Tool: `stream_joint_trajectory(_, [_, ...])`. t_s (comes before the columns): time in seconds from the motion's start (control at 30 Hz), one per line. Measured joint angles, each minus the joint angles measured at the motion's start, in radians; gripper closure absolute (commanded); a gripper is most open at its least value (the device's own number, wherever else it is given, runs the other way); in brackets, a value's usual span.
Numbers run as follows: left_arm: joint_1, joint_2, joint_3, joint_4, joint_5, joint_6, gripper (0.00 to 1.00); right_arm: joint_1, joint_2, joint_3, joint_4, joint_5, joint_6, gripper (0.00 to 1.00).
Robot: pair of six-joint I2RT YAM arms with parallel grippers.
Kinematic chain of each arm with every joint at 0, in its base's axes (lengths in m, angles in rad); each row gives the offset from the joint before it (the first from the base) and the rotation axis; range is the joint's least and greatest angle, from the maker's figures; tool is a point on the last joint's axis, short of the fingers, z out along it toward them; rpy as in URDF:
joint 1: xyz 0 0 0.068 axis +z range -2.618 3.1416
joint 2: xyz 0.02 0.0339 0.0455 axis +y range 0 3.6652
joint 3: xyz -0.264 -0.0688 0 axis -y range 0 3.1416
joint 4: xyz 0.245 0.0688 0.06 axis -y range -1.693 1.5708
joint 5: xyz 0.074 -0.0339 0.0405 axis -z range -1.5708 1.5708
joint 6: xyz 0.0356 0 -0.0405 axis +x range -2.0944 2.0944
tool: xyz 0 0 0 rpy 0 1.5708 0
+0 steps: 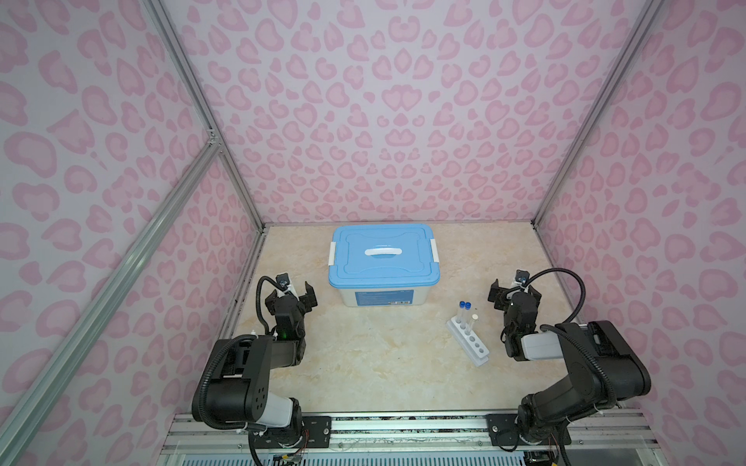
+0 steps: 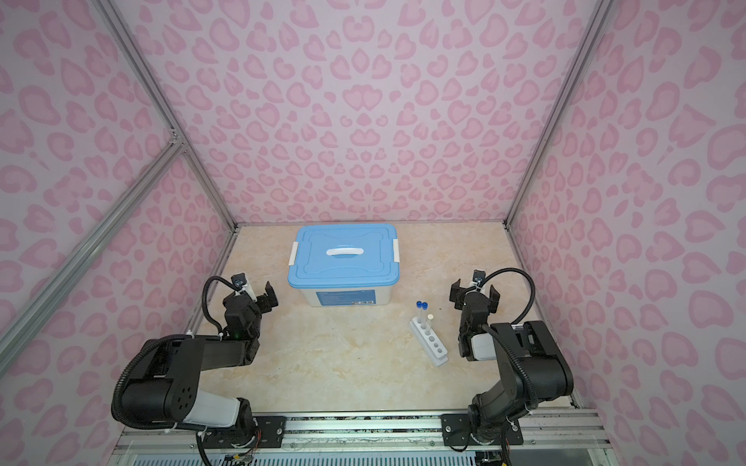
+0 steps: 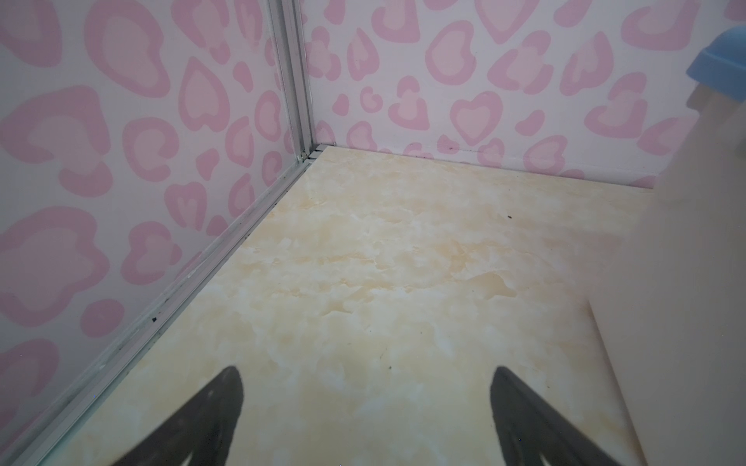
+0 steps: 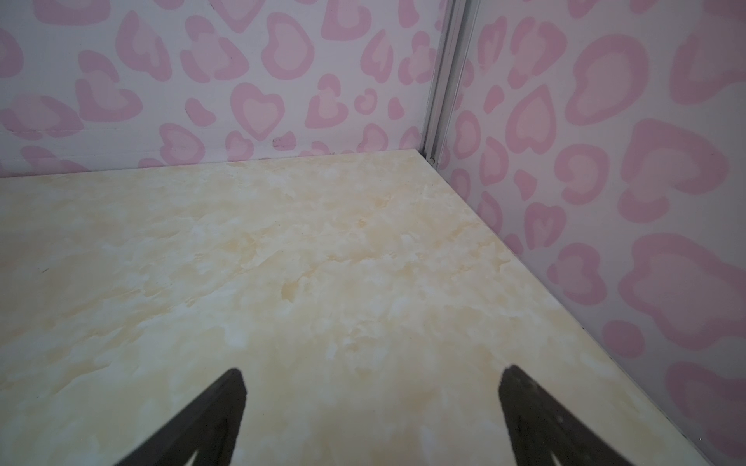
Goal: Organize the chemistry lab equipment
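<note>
Our left gripper (image 1: 298,291) and right gripper (image 1: 514,289) hover spread, empty; we'd best approach the rack (image 1: 470,345) squarely, sparing its upright tubes (image 1: 467,318).

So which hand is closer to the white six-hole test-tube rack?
Right. The right hand hovers just right of the white rack; the left hand is far across the table.

The tabletop (image 1: 363,363) looked like smooth cream marble-print laminate with a soft sheen. The bin's blue lid (image 1: 383,271) and the white rack (image 1: 481,357) looked like smooth plastic, and the test tubes (image 1: 463,319) were clear. The frame rails (image 1: 202,117) were brushed metal, and the walls (image 1: 403,121) were matt printed panels.
</note>
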Motion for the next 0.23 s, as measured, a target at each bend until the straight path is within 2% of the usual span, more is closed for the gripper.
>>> stream_joint_trajectory(0.23, [0.005,0.000,0.005,0.000,0.008,0.000,0.03,0.000,0.000,0.000,0.000,0.000,0.000,0.02])
